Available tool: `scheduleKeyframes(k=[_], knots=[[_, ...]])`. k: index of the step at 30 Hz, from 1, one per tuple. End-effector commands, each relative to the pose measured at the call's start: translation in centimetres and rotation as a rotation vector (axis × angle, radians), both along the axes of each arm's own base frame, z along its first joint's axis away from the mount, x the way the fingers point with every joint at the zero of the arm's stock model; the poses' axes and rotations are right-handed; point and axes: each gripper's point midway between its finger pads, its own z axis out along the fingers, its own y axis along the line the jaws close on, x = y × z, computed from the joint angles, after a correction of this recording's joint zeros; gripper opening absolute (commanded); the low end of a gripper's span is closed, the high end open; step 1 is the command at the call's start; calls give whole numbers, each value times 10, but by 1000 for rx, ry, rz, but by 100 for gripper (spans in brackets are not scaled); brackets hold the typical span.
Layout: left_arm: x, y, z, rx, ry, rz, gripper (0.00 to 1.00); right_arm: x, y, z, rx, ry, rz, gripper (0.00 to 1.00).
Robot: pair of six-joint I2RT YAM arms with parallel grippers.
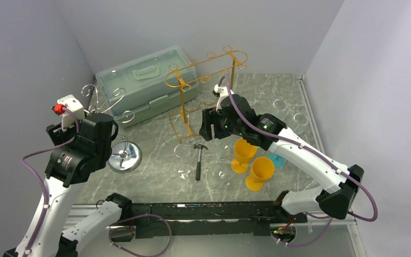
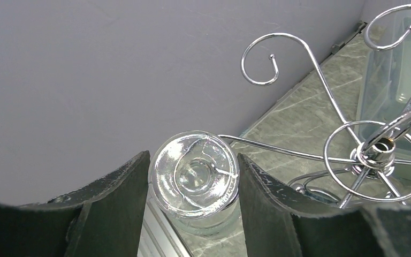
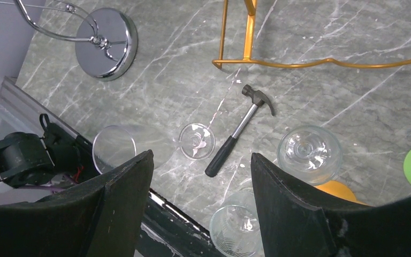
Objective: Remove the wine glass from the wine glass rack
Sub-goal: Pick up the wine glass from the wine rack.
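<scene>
Both fingers (image 2: pixel 118 198) of my left pincer (image 2: pixel 193 163) clamp the wine glass (image 2: pixel 195 176) at centre frame, jaws half-open. I'd slide it outward along the rack (image 2: pixel 374 147) wire, level and slow.

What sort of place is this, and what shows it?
Probably a robotics lab test cell: left arm and right arm bolted to a walled-in table, with staged props such as a gold rack, hammer and goblets.

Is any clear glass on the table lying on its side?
No. The clear glass just left of the hammer stands upright on its foot, with the rim up. The rest stand upright.
</scene>
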Motion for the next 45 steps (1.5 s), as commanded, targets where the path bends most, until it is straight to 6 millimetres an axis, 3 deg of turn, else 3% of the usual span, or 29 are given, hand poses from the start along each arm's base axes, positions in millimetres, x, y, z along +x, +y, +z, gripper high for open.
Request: scheduleKeyframes(k=[1, 35, 45], knots=[[-4, 9, 20, 29, -106, 89, 48, 5, 8, 25, 45, -55, 13, 69], [-17, 17, 17, 60, -137, 185, 47, 4, 17, 15, 35, -37, 24, 69], [-12, 14, 19, 60, -93, 155, 47, 3, 17, 15, 35, -37, 24, 69]])
